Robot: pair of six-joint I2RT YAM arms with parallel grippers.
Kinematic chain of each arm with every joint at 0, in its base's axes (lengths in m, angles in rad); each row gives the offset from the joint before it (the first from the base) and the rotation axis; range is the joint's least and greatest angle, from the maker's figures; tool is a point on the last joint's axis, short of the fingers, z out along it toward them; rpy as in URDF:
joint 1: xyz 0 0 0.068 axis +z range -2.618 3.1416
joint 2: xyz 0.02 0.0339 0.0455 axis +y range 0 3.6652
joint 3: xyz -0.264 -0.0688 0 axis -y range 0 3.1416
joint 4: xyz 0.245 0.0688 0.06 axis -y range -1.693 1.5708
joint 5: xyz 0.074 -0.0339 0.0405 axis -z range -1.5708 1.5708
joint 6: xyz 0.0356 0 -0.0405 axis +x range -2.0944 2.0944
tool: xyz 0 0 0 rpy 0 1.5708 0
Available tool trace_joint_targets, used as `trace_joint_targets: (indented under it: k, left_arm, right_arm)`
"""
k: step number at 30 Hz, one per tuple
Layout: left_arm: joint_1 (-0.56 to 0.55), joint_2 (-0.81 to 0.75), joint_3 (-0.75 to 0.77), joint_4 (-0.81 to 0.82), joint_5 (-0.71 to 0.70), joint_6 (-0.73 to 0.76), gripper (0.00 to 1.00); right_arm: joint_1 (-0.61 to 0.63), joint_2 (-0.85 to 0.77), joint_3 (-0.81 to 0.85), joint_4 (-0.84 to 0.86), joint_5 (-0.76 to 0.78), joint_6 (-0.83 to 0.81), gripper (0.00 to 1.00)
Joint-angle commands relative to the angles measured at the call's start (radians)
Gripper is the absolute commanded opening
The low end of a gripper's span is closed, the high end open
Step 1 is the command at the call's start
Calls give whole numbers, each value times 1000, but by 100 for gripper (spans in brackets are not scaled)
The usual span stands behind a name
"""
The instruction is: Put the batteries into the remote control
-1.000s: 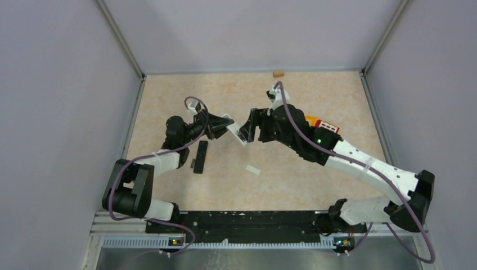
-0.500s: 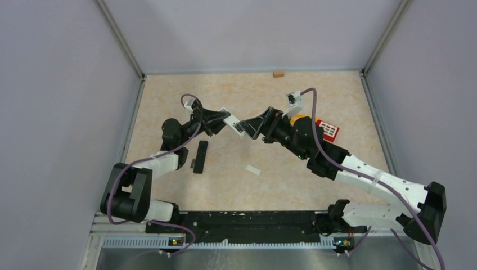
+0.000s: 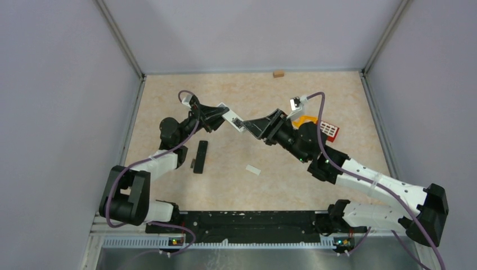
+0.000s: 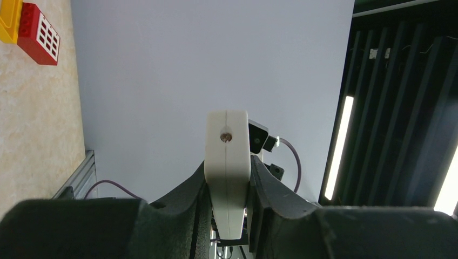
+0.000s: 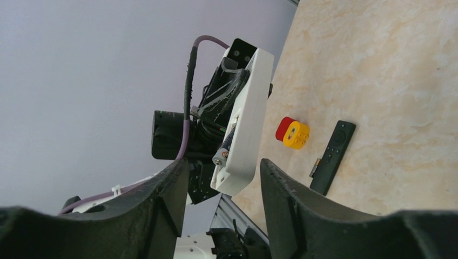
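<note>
My left gripper (image 3: 218, 117) is shut on a white remote (image 3: 232, 120) and holds it tilted above the table. In the left wrist view the remote (image 4: 228, 156) stands edge-on, clamped between the fingers of the left gripper (image 4: 228, 186). My right gripper (image 3: 251, 125) is open, its fingers on either side of the remote's free end without touching it. The right wrist view shows the remote (image 5: 247, 124) with its compartment open and one dark grey battery (image 5: 223, 149) lying in it, just beyond the right gripper (image 5: 224, 164). Other batteries cannot be made out with certainty.
A black remote (image 3: 201, 156) lies on the table with a small dark piece (image 3: 193, 165) beside it. A white cover piece (image 3: 253, 170) lies near the middle. A red and yellow block (image 3: 324, 129) sits behind the right arm. A small wooden block (image 3: 278, 73) is at the back wall.
The right arm has swung to the right and toward the front of the table. The left gripper has carried the white remote up and back. The right wrist has turned and its open jaws followed the remote's end.
</note>
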Motion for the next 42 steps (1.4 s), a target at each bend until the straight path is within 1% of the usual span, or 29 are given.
trace_joint_targets:
  k: [1, 4, 7, 16, 20, 24, 29, 33, 36, 38, 42]
  left_arm:
    - [2, -34, 39, 86, -16, -26, 0]
    - [2, -36, 39, 86, -15, -21, 0]
    - [0, -40, 32, 88, -15, -18, 0]
    - [-10, -56, 30, 86, -9, 11, 0]
    - [-15, -75, 45, 90, -2, 56, 0]
    - [-20, -106, 70, 84, 6, 110, 0]
    - [-21, -131, 104, 92, 23, 141, 0]
    - [-23, -142, 118, 92, 33, 177, 0]
    - [-23, -151, 126, 90, 40, 214, 0]
    - [-22, -155, 132, 79, 46, 241, 0]
    - [-21, -160, 150, 17, 65, 318, 0]
  right_arm:
    - [-8, 8, -1, 79, -23, 62, 48]
    - [-8, 18, -5, 103, -27, 65, 43]
    - [-8, 25, -16, 132, -35, 69, 42]
    - [-8, 34, -22, 145, -22, 76, 38]
    - [-10, 44, -19, 131, -24, 85, 34]
    - [-15, 52, -6, 82, -18, 88, 31]
    - [-25, 56, 1, 21, 2, 100, 27]
    - [-31, 64, 33, -85, 30, 95, 25]
    - [-34, 78, 62, -164, 51, 67, 25]
    - [-36, 82, 65, -175, 54, 35, 31]
    - [-64, 82, 59, -173, 17, -17, 35]
